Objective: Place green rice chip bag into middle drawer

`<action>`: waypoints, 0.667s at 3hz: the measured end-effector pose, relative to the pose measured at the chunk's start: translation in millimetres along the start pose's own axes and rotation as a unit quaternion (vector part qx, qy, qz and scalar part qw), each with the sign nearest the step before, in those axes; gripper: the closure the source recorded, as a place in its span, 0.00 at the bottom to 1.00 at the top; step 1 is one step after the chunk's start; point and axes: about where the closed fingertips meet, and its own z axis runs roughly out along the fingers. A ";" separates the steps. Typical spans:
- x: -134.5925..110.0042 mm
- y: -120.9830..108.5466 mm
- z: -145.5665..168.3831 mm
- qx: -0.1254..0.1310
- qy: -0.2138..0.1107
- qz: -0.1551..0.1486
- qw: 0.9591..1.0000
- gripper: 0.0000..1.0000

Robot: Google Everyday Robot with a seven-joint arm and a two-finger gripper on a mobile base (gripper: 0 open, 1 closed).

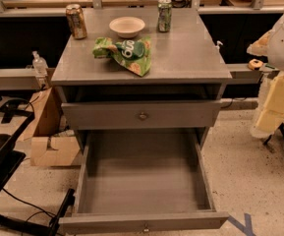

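Note:
The green rice chip bag (pixel 127 54) lies crumpled on the grey cabinet top (pixel 190 53), left of centre and in front of a bowl. The middle drawer (pixel 141 173) is pulled far out below it. Its inside is bare and its knob (pixel 145 227) is at the bottom edge of the view. The similar knobbed drawer (pixel 142 115) above it is slightly out. My gripper (pixel 274 107) hangs at the far right edge, beside the cabinet, well away from the bag and holding nothing I can see.
On the cabinet top stand a white bowl (pixel 127 26), a brown can (pixel 76 21) at the back left and a green drink can (pixel 164 15) at the back right. Cardboard boxes (pixel 53 141) and cables lie on the floor at the left. A shelf rail (pixel 249 72) runs behind the cabinet.

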 end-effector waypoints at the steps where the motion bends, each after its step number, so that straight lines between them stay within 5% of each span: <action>1: 0.0 0.0 0.0 0.000 0.000 0.000 1.000 0.00; 2: -5.9 -8.3 -0.2 0.012 -0.024 -0.002 1.000 0.00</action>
